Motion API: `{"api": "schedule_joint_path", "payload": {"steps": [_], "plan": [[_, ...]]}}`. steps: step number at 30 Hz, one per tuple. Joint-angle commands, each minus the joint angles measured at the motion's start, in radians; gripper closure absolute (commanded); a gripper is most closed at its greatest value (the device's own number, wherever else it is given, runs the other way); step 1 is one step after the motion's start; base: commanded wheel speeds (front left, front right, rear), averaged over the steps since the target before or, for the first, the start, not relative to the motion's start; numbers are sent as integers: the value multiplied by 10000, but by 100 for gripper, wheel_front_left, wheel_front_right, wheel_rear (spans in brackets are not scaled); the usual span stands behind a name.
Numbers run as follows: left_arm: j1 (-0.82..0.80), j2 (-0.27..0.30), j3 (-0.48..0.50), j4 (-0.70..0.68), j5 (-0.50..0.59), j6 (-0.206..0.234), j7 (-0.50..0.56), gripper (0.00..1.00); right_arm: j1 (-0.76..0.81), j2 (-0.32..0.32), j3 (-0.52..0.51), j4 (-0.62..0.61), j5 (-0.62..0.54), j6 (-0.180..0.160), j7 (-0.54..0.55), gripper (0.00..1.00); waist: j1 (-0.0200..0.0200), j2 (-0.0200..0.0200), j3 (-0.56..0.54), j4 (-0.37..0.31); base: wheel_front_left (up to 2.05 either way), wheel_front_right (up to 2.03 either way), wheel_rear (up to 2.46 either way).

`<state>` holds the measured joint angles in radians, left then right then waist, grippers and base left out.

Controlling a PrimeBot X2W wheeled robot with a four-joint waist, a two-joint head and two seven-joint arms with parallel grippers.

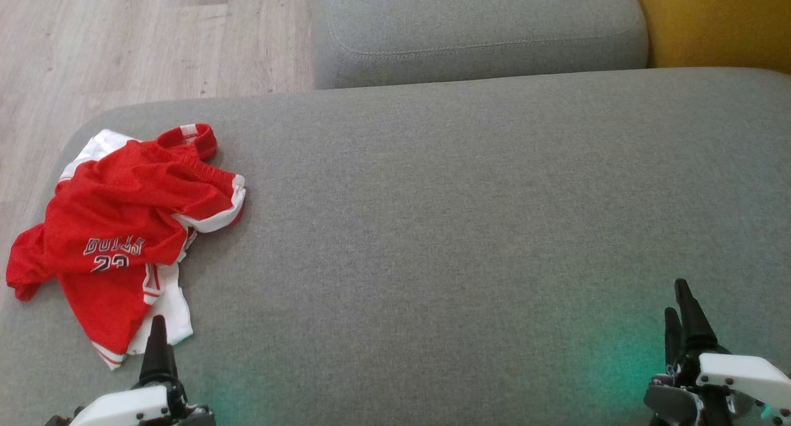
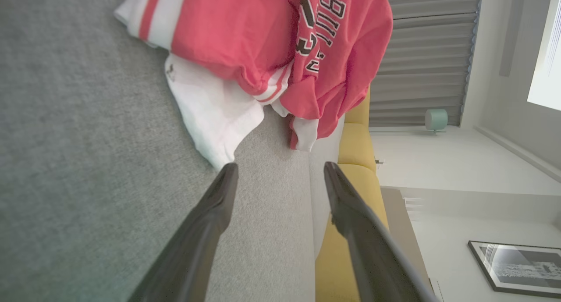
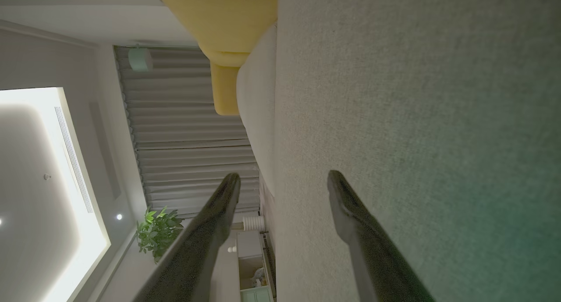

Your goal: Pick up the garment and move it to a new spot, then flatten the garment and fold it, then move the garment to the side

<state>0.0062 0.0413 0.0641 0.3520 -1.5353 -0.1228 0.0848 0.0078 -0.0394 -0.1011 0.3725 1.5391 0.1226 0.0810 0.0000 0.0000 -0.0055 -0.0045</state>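
Got the jersey (image 1: 123,228) bunched at the left end of the sofa (image 1: 463,197), hard by its left edge. Sits straight ahead of the left gripper (image 2: 280,166), white hem corner just past the fingertips (image 2: 229,170), near and seemingly not touching. Spread wide there, pinching nothing. Over to the right gripper (image 3: 284,175): equally spread, empty, held over bare sofa, well apart from the cloth. So a left-arm reach, judging by that gap. Runs long from the near hem away toward the far side of the seat, with one sleeve flopped out to the left. Looks like red mesh with white and red-striped trim, a white layer peeking out underneath, dark lettering and a number reading right way up from the head. Crumpled, doubled over itself, nothing lying flat. Probably soft and limp, likely to trail in a bunch if pinched by one corner. By the look of it, the whole job yet to do, starting with the pick-up.
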Motion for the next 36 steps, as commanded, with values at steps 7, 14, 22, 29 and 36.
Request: {"api": "schedule_joint_path", "payload": {"steps": [7,14,22,29,36], "plan": [[-300,39,21,-555,1071,112,-294,0,-413,-35,214,-515,-1127,13,-280,0,0,0,-80,-34,0,0,0],[-190,43,-83,-1023,2282,363,-502,0,-359,-39,418,-674,-2165,18,-487,0,0,0,-158,-86,0,0,0],[-3,46,-319,-1292,3523,548,-740,0,-254,-45,700,-768,-3299,23,-723,0,0,0,-289,-123,0,0,0],[141,50,-451,-1490,4460,665,-947,0,-202,-49,906,-812,-4223,27,-928,0,0,0,-396,-158,0,0,0],[256,96,-652,-1688,5412,806,-1155,0,-142,-54,1132,-876,-5166,32,-1135,0,0,0,-505,-184,0,0,0]]}}
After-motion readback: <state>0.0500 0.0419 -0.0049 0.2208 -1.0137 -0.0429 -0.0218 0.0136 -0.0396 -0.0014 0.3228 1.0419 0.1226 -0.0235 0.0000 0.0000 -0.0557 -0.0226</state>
